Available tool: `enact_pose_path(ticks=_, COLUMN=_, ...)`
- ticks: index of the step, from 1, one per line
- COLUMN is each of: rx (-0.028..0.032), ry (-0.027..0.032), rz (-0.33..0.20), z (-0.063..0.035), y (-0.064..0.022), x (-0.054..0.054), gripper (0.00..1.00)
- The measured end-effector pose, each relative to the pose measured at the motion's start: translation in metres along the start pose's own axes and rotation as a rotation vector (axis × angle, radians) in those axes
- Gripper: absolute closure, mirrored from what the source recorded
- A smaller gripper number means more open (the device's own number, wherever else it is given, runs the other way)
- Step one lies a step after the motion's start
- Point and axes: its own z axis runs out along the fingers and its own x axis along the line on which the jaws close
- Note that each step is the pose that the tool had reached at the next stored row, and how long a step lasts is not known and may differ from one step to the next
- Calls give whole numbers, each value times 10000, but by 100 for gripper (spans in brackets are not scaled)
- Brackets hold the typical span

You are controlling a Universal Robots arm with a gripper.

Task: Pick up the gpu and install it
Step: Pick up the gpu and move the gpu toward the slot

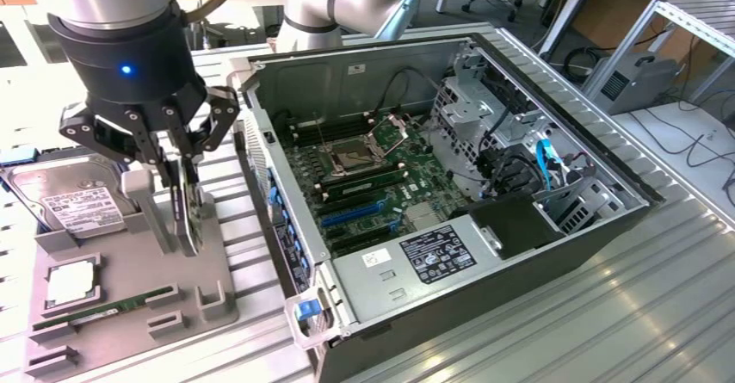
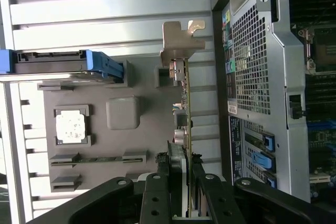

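**Tool clamped on the gpu at the parts tray**

The tool (image 1: 175, 172) hangs over the grey tray (image 1: 126, 314) at the exterior view's left, its fingers closed against both faces of the gpu (image 1: 189, 219); the card stands upright on edge, its silver bracket (image 2: 181, 40) at the end away from the fingers; whether its lower edge is clear of the tray cannot be told; on the same tray lie a hard drive (image 1: 69, 198), a processor chip (image 1: 71, 281) and a green RAM stick (image 1: 103, 307); the open computer case (image 1: 344, 82) stands just beside the tray on the table (image 1: 643, 314), its motherboard (image 1: 367, 185) exposed.
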Motion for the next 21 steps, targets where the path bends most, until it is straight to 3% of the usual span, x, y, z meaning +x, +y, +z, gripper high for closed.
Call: enact_pose_path(ticks=21, rx=0, ry=0, rz=0, z=-63, y=1, x=-2, gripper=73)
